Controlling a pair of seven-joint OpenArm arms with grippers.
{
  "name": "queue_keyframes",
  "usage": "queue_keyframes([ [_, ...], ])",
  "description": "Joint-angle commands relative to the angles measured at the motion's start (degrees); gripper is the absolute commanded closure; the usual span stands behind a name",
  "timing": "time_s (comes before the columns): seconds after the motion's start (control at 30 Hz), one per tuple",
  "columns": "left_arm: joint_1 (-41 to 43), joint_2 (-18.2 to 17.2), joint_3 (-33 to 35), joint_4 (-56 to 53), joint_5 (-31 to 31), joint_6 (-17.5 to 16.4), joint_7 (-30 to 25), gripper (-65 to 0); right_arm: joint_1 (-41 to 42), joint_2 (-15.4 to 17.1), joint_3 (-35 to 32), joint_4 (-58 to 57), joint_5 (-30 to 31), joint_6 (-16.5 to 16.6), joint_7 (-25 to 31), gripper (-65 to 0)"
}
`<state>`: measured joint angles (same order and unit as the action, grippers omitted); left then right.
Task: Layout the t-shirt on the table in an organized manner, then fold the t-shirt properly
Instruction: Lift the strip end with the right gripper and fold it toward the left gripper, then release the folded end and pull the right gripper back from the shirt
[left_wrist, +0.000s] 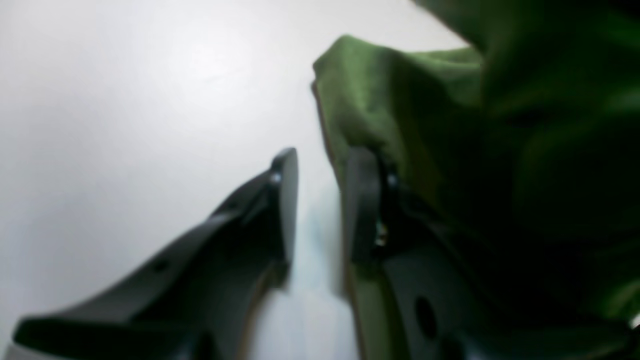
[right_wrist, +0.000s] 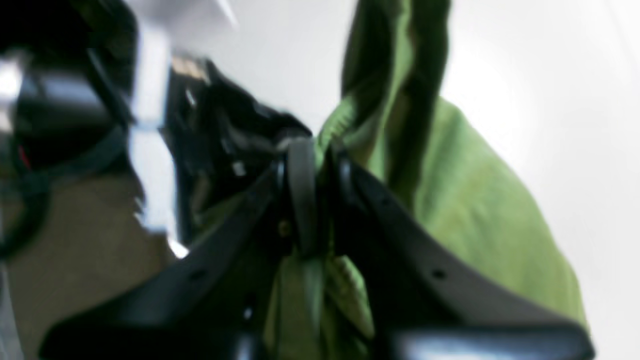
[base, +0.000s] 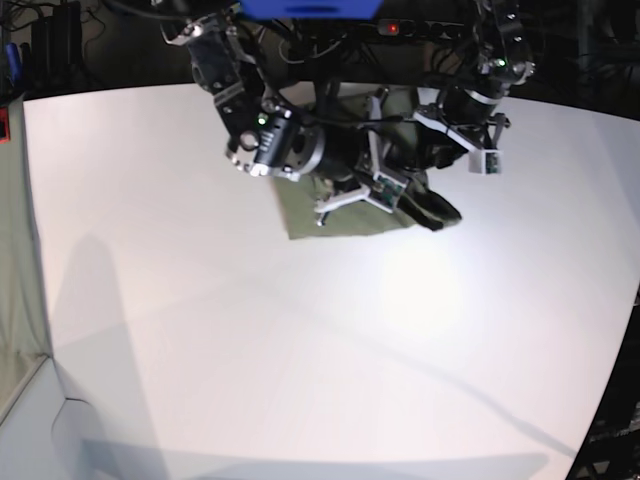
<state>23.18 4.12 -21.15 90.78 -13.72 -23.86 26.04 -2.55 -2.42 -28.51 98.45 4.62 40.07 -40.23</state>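
Note:
The olive-green t-shirt (base: 340, 218) lies bunched at the far middle of the white table (base: 300, 350), with both arms crowded over it. In the right wrist view my right gripper (right_wrist: 317, 150) is shut on a fold of the t-shirt (right_wrist: 475, 210), and cloth hangs above and below the fingers. In the left wrist view my left gripper (left_wrist: 322, 160) is nearly shut, with only bare table (left_wrist: 125, 100) showing in the gap. Its right-hand finger (left_wrist: 360, 200) rests against the edge of the t-shirt (left_wrist: 400, 90), which drapes over that finger's outer side.
Dark floor with cables and a blue box (base: 310, 8) lies past the table's far edge. A pale cloth strip (base: 15, 300) hangs along the left side. The other arm's dark hardware (right_wrist: 215, 125) sits close beside my right gripper.

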Motion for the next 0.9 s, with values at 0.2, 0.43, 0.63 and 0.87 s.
queue_keyframes([
  [0.2,1.13,-0.12,0.00,1.92,2.51,0.87,4.59,-16.9,0.39,1.58,-0.02,0.84,1.05,-0.07,1.50,0.0],
  [0.43,1.39,-0.12,-0.61,2.89,2.51,0.78,4.59,-16.9,0.22,2.02,0.69,-0.39,1.31,-0.07,1.06,-1.0],
  [0.63,2.10,-0.12,-4.74,5.88,2.07,0.43,4.68,-17.1,-0.57,2.02,0.78,2.69,1.58,-0.07,1.06,-24.6],
  [0.87,2.18,-0.21,-5.27,5.88,2.42,0.34,4.68,-17.1,-2.77,2.02,7.02,13.15,1.49,-0.07,1.06,-30.5],
])
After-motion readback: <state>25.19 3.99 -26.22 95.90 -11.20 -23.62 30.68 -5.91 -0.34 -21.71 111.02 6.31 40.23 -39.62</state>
